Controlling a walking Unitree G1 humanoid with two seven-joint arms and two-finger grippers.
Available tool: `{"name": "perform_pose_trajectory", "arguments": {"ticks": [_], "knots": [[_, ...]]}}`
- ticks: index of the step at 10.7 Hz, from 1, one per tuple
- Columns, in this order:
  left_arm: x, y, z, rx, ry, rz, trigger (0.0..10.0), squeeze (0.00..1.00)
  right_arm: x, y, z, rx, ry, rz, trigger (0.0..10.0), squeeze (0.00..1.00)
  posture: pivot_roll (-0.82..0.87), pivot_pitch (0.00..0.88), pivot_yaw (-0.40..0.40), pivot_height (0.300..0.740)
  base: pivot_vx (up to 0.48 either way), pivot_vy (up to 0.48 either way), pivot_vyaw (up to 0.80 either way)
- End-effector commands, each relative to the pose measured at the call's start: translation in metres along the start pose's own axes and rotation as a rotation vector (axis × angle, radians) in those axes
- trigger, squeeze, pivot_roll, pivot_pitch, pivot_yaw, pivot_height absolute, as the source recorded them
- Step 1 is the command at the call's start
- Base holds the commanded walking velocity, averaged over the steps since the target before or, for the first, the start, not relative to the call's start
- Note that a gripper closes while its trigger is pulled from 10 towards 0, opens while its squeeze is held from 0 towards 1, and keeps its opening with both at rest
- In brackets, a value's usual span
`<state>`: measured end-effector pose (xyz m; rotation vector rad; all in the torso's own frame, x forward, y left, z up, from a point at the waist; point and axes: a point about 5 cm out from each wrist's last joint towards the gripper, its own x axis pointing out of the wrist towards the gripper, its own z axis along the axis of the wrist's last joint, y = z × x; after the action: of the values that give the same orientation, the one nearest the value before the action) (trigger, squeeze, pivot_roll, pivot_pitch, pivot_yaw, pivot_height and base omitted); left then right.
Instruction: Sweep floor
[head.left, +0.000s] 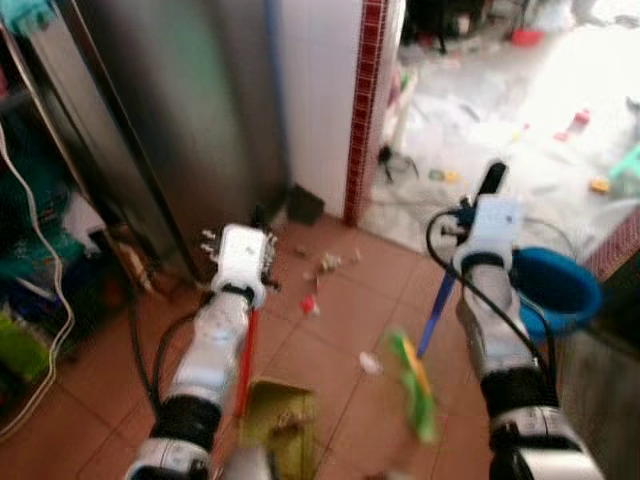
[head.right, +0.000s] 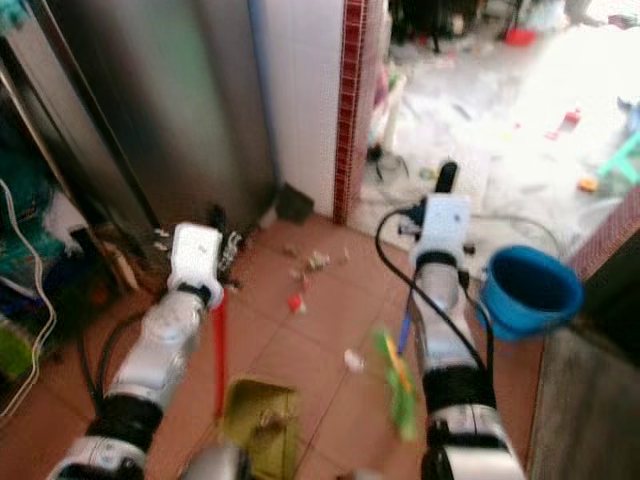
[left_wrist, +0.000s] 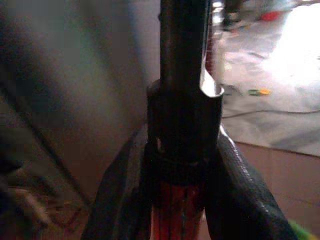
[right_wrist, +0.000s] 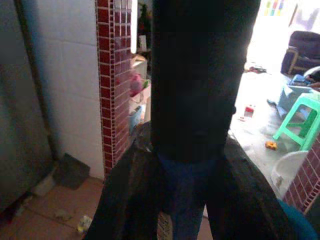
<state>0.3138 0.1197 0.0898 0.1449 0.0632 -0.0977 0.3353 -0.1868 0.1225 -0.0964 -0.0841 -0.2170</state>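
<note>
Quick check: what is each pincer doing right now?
Left pincer: shut on the red dustpan handle.
Right pincer: shut on the blue broom handle.

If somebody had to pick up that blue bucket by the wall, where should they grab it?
Probably by the rim. The blue bucket stands upright with its mouth open toward the ceiling, so a claw could come straight down from above and pinch the near edge of the rim. I can't make out a handle.

silver arms (head.left: 215, 345), white wrist housings, looped black cables, seemingly black elbow joints.
</note>
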Motion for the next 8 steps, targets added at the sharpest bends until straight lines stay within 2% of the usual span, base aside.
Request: {"name": "perform_pose_trajectory", "arguments": {"ticks": [1,2,5,6,7,8], "knots": [[0.0058,0.0069,0.0147,0.044,-0.07,0.042,10.0,0.0,0.0033,0.0025,0.0063,0.004,-0.021,0.008,10.0,0.0,-0.06,0.013,0.002,0.74,0.0,0.0,0.0],[0.0069,0.0111,0.0161,0.032,-0.078,0.074,10.0,0.0,0.003,0.0021,0.0052,0.006,-0.016,0.005,10.0,0.0,-0.07,0.014,0.002,0.74,0.0,0.0,0.0],[0.0071,0.0124,0.023,-0.041,-0.117,0.037,10.0,0.0,0.0038,0.0037,0.0116,0.008,-0.059,0.015,10.0,0.0,-0.06,0.018,0.002,0.74,0.0,0.0,0.0],[0.0071,0.0131,0.0239,-0.041,-0.124,0.039,10.0,0.0,0.0039,0.004,0.012,0.014,-0.057,0.017,10.0,0.0,-0.06,0.02,0.002,0.74,0.0,0.0,0.0],[0.0068,0.014,0.0242,-0.051,-0.13,0.038,10.0,0.0,0.0041,0.004,0.0112,0.021,-0.05,0.019,10.0,0.0,-0.06,0.021,0.002,0.74,0.0,0.0,-0.8],[0.0064,0.0149,0.0242,-0.055,-0.133,0.036,10.0,0.0,0.0039,0.003,0.011,0.015,-0.051,0.015,10.0,0.0,-0.06,0.021,0.002,0.74,0.3,0.315,-0.8]]}}
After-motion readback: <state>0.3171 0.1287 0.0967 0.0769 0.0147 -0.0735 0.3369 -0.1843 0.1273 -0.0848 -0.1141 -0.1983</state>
